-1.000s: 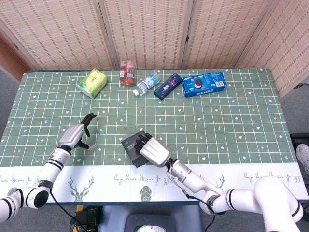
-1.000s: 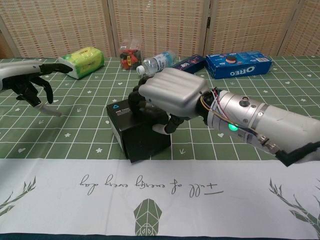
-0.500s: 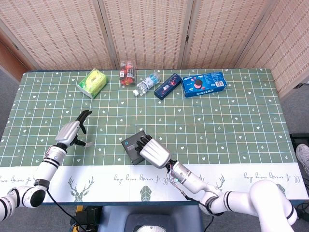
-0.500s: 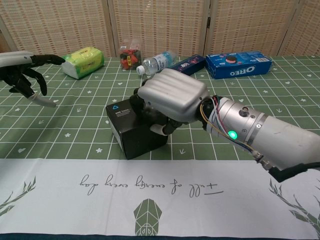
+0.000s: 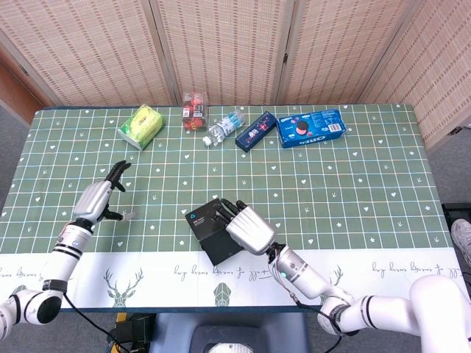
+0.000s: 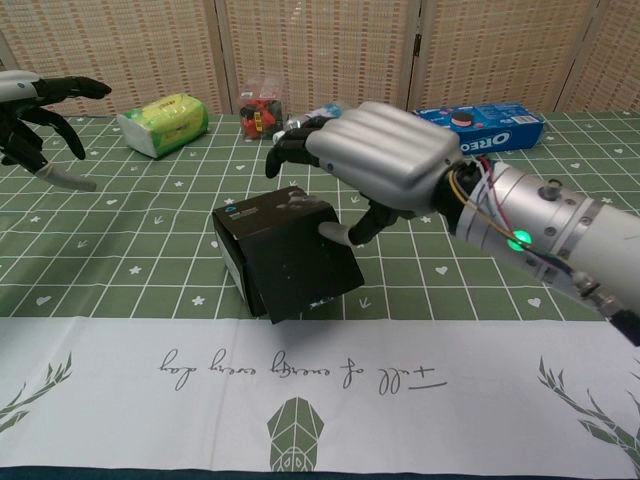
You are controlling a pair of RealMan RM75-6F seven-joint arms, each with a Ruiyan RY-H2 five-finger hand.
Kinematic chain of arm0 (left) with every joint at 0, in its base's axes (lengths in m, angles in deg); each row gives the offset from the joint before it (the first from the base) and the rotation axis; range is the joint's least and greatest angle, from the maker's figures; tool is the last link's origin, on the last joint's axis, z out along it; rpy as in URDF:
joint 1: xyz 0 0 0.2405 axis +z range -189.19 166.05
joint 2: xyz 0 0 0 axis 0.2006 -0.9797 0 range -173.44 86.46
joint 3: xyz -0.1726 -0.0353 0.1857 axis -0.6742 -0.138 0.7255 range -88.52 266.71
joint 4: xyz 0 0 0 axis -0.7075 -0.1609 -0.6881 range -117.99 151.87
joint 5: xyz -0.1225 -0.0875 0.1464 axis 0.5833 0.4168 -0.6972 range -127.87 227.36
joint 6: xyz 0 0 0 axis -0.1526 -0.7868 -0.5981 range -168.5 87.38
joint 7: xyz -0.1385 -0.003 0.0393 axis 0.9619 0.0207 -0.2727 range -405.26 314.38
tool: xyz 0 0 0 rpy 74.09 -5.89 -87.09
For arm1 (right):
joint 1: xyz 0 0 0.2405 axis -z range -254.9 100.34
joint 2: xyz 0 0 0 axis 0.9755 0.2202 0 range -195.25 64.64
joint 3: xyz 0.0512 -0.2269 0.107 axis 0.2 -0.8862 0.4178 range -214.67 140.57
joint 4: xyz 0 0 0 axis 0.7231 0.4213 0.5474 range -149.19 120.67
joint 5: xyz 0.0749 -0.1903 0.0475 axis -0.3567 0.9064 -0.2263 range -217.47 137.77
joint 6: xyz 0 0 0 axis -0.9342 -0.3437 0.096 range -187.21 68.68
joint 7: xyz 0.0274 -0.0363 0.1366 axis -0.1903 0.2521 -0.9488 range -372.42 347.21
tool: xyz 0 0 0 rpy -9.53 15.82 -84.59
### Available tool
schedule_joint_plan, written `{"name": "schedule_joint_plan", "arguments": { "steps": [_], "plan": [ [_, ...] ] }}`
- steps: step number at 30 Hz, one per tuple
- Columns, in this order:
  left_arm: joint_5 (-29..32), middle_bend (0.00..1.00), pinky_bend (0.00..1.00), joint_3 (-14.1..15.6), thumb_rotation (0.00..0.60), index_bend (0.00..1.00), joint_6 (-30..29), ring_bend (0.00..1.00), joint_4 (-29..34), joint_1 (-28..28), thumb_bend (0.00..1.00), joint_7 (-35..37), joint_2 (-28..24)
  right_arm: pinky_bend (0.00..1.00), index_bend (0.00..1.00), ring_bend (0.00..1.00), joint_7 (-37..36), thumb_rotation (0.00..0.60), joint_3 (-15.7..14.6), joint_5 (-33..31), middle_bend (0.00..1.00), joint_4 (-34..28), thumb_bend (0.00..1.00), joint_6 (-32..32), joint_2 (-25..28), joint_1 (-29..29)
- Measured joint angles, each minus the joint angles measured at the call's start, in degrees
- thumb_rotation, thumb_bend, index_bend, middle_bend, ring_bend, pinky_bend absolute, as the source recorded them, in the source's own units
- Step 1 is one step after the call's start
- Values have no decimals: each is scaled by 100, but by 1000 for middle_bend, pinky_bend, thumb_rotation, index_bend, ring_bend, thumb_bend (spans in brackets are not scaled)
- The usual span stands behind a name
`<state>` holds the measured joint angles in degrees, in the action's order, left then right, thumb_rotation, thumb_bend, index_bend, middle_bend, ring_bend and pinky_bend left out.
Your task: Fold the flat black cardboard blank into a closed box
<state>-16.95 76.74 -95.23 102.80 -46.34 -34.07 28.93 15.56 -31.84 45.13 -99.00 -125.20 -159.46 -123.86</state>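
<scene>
The black cardboard box (image 5: 215, 232) (image 6: 287, 262) stands folded on the green tablecloth near the front middle, with a small blue label at its left top corner. My right hand (image 5: 248, 226) (image 6: 385, 165) hovers over the box's right side with its fingers stretched out above the top. Its thumb tip reaches down to the box's right upper edge. Nothing is held in it. Far to the left, my left hand (image 5: 98, 198) (image 6: 33, 100) is raised over the table with fingers spread and holds nothing.
Along the far edge lie a green packet (image 5: 141, 125), a small red-filled case (image 5: 193, 110), a water bottle (image 5: 224, 127), a dark blue pack (image 5: 255, 131) and a blue Oreo box (image 5: 311, 127). A white runner (image 6: 320, 390) with deer prints covers the near edge.
My right hand has lifted off the box top and straightened its fingers, uncovering the box. My left hand has drawn further left and away from the box.
</scene>
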Motion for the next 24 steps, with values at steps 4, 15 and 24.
{"name": "schedule_joint_plan", "arguments": {
  "steps": [4, 15, 24],
  "plan": [
    [-164, 0, 770, 71, 600, 0, -516, 272, 109, 239, 113, -224, -118, 384, 200, 193, 5, 600, -22, -190, 213, -778, 341, -232, 782, 381],
    [-622, 6, 602, 450, 600, 69, -1958, 243, 385, 1152, 113, -1221, -468, 384, 205, 227, -887, 600, -411, -323, 290, -2086, 386, -1132, 2799, 1718],
    [-908, 20, 543, 807, 600, 77, -2974, 236, 850, 2003, 113, -1677, -772, 384, 215, 229, -2224, 600, -878, 39, 297, -1740, 388, -2031, 3422, 2835]
  ]
}}
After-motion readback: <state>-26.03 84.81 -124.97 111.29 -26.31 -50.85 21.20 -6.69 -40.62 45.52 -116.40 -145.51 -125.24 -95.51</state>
